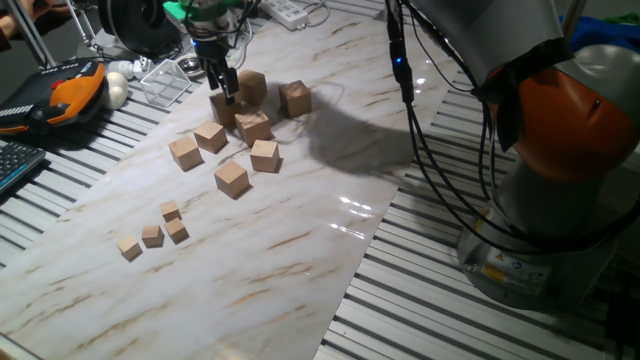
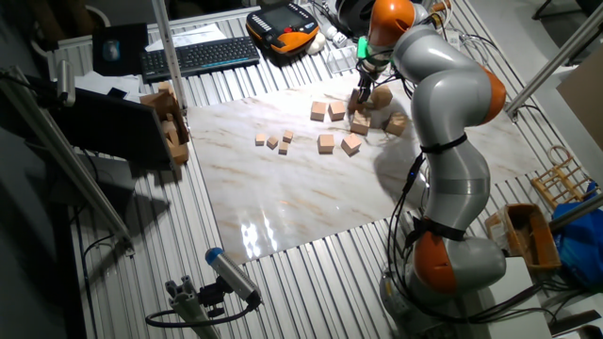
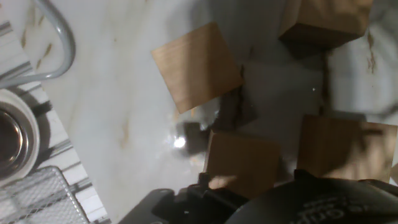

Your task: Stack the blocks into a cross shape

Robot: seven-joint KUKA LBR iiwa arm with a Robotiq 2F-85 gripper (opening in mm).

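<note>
Your gripper (image 1: 226,92) is low over the far cluster of blocks, its fingertips right at the block (image 1: 222,108) on the near-left of that cluster; whether the fingers pinch it or stand spread around it, you cannot tell. In the hand view that block (image 3: 242,163) lies just ahead of the fingers, another block (image 3: 196,66) beyond it. The loose blocks (image 1: 231,177) lie toward the camera side, but your next reach goes down to the block under the gripper
</note>
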